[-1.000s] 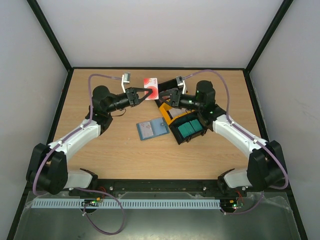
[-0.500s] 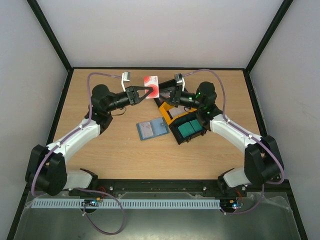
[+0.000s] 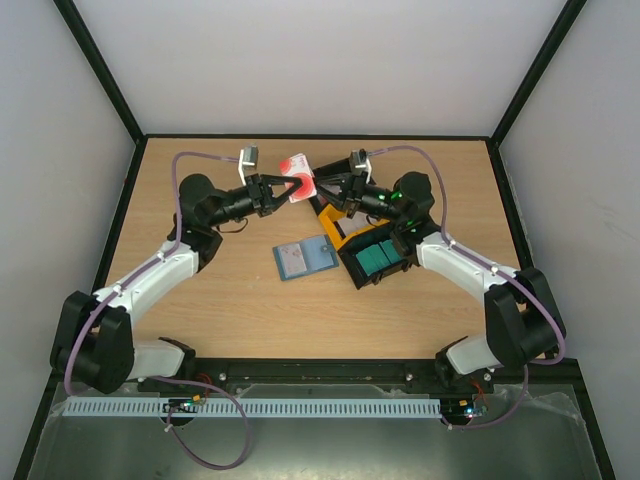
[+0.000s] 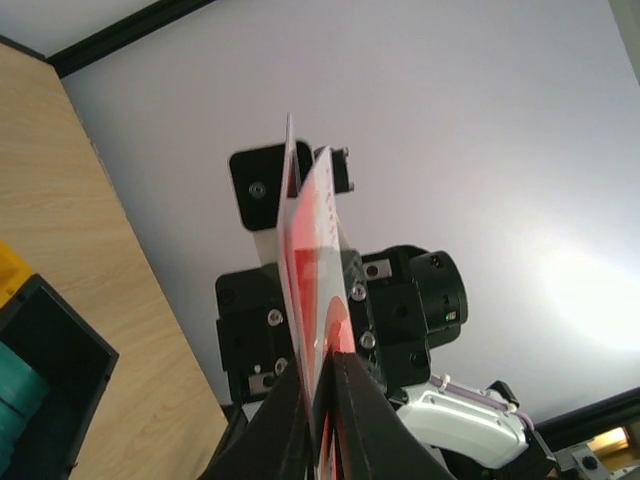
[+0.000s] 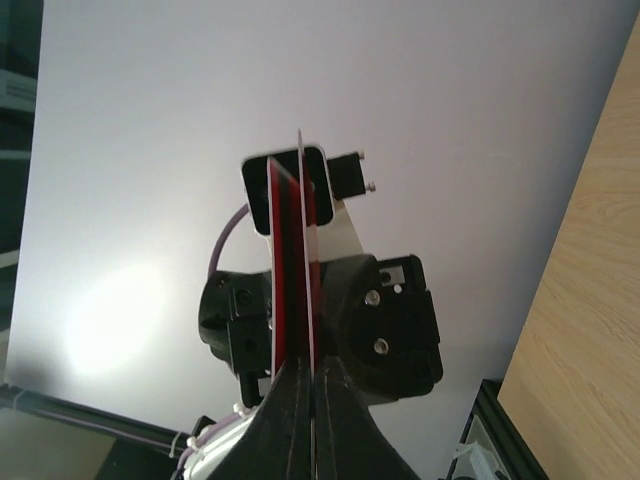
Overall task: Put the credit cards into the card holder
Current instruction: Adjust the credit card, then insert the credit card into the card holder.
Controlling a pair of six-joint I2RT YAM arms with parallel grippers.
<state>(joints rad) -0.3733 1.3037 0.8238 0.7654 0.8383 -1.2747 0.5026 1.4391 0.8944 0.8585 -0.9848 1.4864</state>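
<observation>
Nose to nose above the far middle of the light wooden table [image 3: 300, 310], the left gripper [image 3: 291, 187] and right gripper [image 3: 319, 186] each have their black fingers pinched together on two thin red-and-white plastic cards [image 3: 300, 170]. They hold the cards on edge in the air between them, gripping them from opposite sides. Edge-on in both wrist views, the cards show as two thin layers, parted slightly at the top. Nearer the arms, the small teal-blue folding card holder [image 3: 303, 258] lies open and flat on the table, a pale grey pocket showing, well apart from the raised cards. Just to its right, a black plastic bin [image 3: 348, 263] holds teal cards [image 3: 378, 256] and sits against a yellow plastic bin [image 3: 328, 222] behind it.
</observation>
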